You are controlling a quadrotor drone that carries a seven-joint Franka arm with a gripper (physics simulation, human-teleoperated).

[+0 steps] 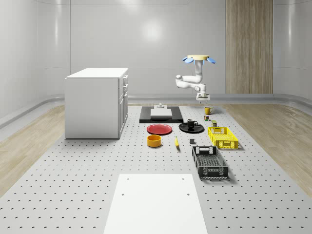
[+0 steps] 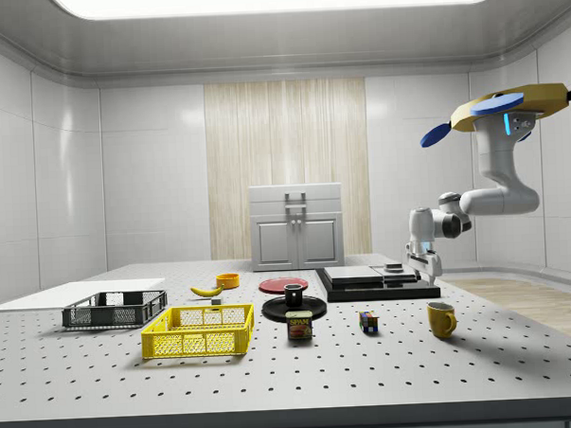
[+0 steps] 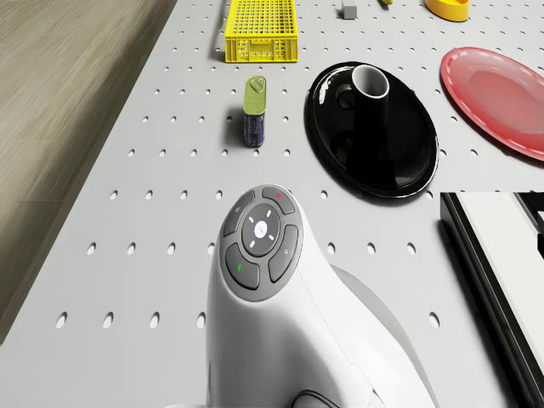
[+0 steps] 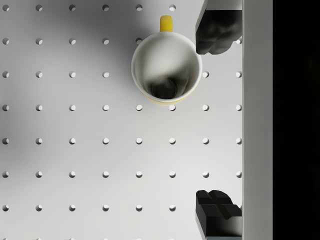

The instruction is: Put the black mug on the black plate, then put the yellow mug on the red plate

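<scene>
Pale walls and a wood-panelled strip enclose a perforated grey worktop in the whole-scene view. The drone hovers over the far right part of it, and its arm hangs down so that the gripper sits just above the yellow mug. Nearer the camera, the black mug already stands on the black plate, with the red plate bare just to its left. So the first half of the task looks done, and the yellow mug is the thing to fetch.

From the side view, the drone hovers high at the right edge; the gripper hangs over the worktop a little left of the yellow mug and clear of it.

The drone view looks down past the arm at the black mug upright on its plate, and the red plate beside that.

Looking along the gripper in the wrist view, the yellow mug stands upright with its handle pointing away. The fingers are spread wide with nothing between them, and the mug lies off to one side of their line.

The mug is likely rigid, light and smooth-glazed, so slippery. A pinch across the rim wall, away from the handle, seems the best hold, once the gripper is centred over it.
</scene>
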